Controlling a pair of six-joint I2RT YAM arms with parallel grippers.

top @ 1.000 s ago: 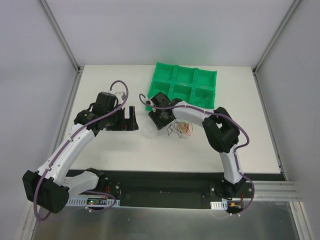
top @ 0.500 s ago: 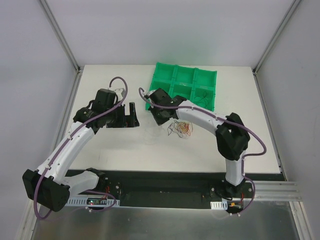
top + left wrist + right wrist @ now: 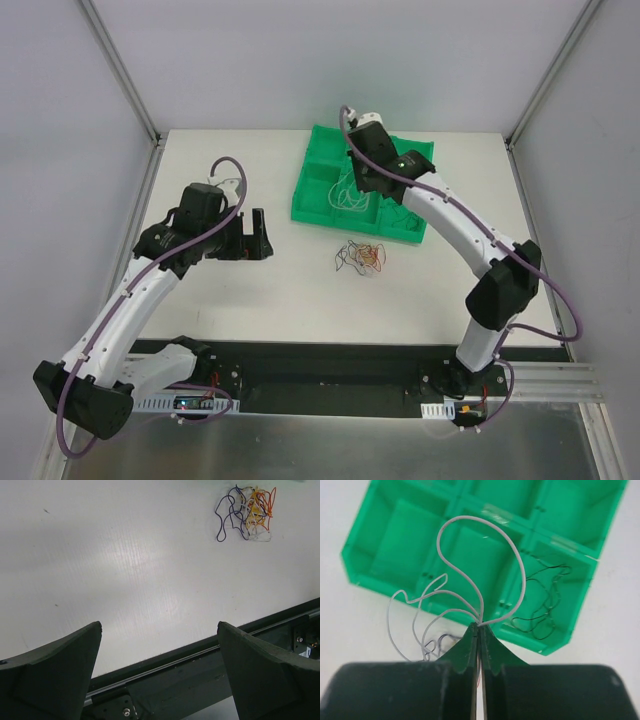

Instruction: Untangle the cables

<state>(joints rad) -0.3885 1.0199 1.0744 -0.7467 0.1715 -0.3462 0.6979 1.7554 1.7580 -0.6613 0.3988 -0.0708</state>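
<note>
A small tangle of cables (image 3: 362, 256) in red, orange, white and dark blue lies on the white table; the left wrist view shows the tangle (image 3: 247, 512) at upper right. My right gripper (image 3: 358, 188) hangs above the green tray (image 3: 325, 150), shut on a looping white cable (image 3: 470, 520) pinched at the fingertips of the right gripper (image 3: 479, 626). A thin black cable (image 3: 545, 600) lies in one compartment of the tray (image 3: 410, 535). My left gripper (image 3: 255, 235) is open and holds nothing, well left of the tangle; its wrist view shows the left gripper (image 3: 159, 625) over bare table.
The tray has several compartments and stands at the back of the table. The table's near edge and a dark rail (image 3: 210, 670) run below the left fingers. Purple hoses run along both arms.
My right gripper shut at the tangle, then rose and swung back over the tray with the white cable in it. The left arm shifted only slightly.
</note>
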